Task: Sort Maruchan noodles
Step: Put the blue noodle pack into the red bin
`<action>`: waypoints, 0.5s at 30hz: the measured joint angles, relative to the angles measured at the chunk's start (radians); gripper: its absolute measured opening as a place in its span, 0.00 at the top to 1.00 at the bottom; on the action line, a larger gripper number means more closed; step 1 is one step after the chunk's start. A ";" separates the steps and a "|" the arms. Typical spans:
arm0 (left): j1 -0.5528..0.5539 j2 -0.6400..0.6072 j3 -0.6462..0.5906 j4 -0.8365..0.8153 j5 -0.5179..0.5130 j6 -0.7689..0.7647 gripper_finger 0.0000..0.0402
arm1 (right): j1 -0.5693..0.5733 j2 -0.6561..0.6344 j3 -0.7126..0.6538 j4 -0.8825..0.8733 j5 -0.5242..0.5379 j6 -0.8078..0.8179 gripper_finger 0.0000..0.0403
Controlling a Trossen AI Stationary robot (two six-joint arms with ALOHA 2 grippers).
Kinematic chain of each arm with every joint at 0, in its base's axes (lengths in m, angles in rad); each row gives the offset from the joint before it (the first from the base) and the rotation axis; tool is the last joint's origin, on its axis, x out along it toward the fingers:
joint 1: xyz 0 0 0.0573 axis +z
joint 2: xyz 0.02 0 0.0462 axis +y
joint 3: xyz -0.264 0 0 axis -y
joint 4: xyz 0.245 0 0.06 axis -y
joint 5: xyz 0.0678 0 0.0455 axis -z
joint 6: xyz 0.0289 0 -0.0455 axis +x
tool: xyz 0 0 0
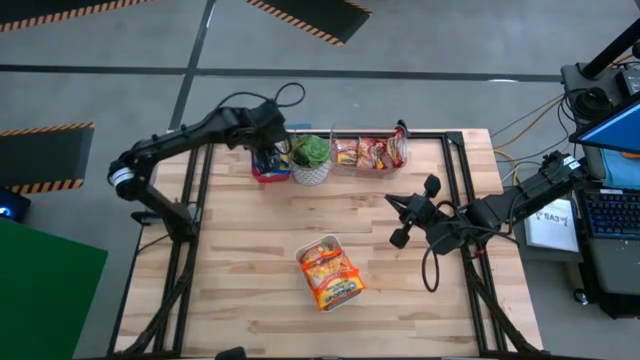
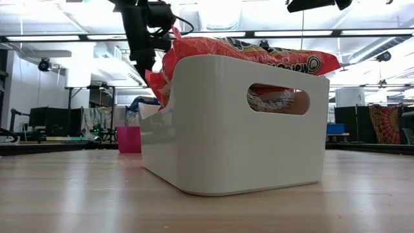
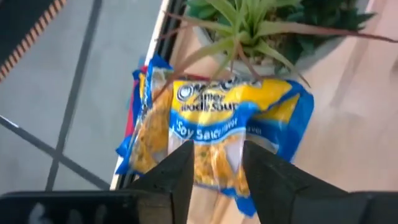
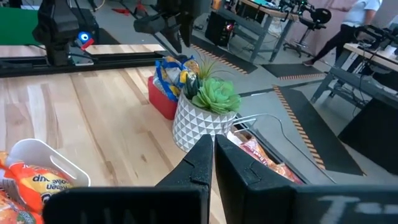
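A blue-edged noodle packet (image 3: 224, 118) lies on top of a small red bin (image 4: 163, 99) at the table's far left, next to a potted plant (image 4: 214, 93). My left gripper (image 3: 217, 168) hangs open just above that packet, one finger to each side and clear of it, as the left wrist view shows (image 4: 177, 37). A clear bin (image 1: 370, 152) at the far edge holds red-edged packets. A white bin (image 1: 330, 275) in the middle holds orange-edged packets. My right gripper (image 1: 398, 218) is shut and holds nothing, up in the air right of centre.
The plant's long leaves (image 3: 249, 25) reach over the red bin beside my left gripper. In the low view the white bin (image 2: 226, 129) fills the foreground. Bare wood (image 1: 240, 260) lies left of the white bin. A person shows in the room beyond the table (image 4: 354, 28).
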 joint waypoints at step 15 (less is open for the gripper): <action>0.005 -0.076 -0.364 0.413 -0.001 -0.019 0.87 | 0.000 0.000 -0.002 0.001 0.000 0.000 0.98</action>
